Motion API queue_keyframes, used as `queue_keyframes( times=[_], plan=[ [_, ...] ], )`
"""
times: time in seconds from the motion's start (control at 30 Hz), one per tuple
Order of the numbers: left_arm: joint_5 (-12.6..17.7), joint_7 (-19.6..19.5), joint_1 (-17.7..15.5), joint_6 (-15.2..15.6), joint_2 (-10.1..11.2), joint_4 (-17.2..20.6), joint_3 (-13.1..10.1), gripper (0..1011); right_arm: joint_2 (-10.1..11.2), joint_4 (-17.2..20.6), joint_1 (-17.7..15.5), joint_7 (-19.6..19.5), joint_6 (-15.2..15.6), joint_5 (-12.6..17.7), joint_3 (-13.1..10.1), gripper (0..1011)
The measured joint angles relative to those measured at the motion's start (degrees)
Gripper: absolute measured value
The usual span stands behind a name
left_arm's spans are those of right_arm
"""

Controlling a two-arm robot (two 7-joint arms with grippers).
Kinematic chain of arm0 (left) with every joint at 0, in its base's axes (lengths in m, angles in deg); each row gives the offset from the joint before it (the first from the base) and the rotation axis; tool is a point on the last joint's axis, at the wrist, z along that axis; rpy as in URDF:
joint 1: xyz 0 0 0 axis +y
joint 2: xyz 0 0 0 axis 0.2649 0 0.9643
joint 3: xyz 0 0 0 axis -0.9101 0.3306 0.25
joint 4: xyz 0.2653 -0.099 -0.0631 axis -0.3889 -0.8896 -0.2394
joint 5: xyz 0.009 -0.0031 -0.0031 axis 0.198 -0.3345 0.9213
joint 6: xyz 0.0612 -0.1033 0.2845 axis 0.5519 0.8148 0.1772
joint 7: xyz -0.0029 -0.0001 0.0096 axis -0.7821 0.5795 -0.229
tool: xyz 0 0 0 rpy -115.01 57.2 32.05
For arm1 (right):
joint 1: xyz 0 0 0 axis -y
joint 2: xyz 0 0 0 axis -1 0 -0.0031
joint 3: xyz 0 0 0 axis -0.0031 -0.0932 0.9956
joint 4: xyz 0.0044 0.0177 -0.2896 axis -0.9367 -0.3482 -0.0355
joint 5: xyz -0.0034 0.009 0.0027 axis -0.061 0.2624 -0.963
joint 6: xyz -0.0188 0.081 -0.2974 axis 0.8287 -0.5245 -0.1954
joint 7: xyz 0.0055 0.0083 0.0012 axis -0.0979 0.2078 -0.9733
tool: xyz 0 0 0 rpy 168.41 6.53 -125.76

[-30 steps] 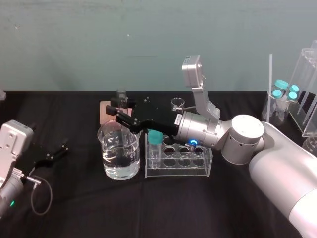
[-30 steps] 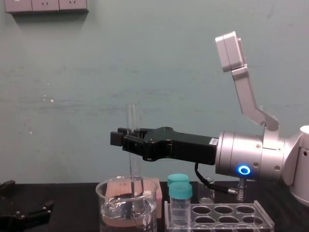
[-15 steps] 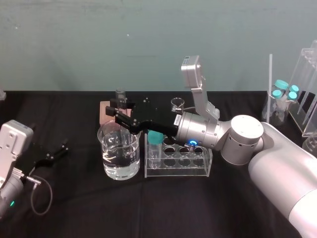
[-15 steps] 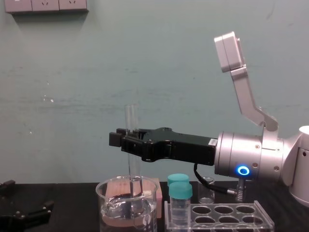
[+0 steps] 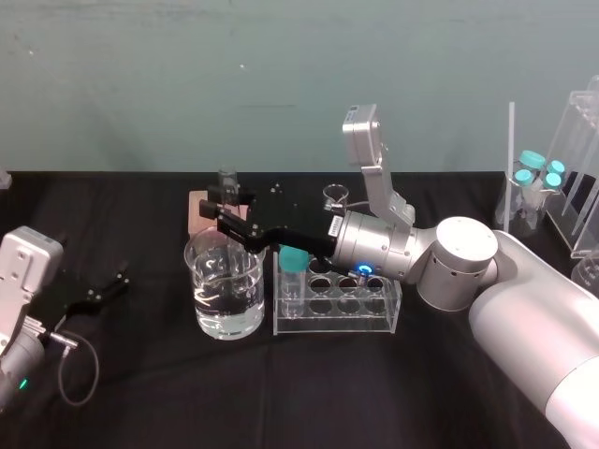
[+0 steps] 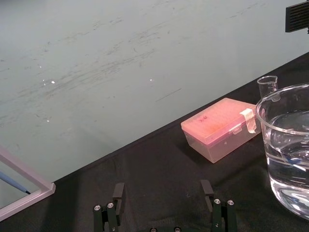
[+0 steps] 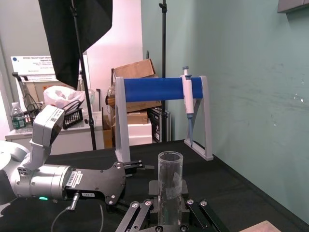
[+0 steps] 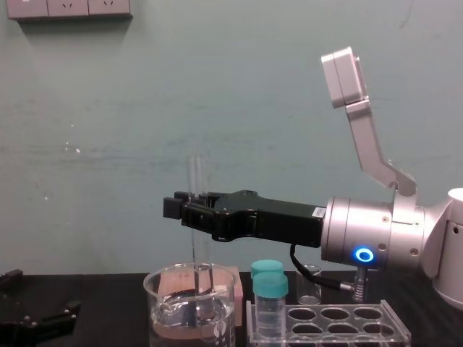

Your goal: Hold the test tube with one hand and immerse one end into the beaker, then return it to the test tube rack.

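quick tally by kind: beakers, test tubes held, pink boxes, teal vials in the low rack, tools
beakers: at least 3
test tube, in right tool: 1
pink box: 1
vials in rack: 2
tools: 2, left tool parked open
total: at least 9

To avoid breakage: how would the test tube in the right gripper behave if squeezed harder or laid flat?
The test tube is thin clear glass, so probably fragile under a harder squeeze from the right gripper. Its smooth wall may slip. Being round, it would likely roll.
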Motion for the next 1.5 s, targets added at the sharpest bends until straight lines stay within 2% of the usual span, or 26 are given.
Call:
queue_keyframes(
  times=[1.5],
  plan=[
    [0.0, 0.0, 0.0, 0.0, 0.0, 0.0, 0.0, 1000, 0.3, 0.1, -0.1, 0.3, 0.0, 0.3, -0.1, 242]
  ],
)
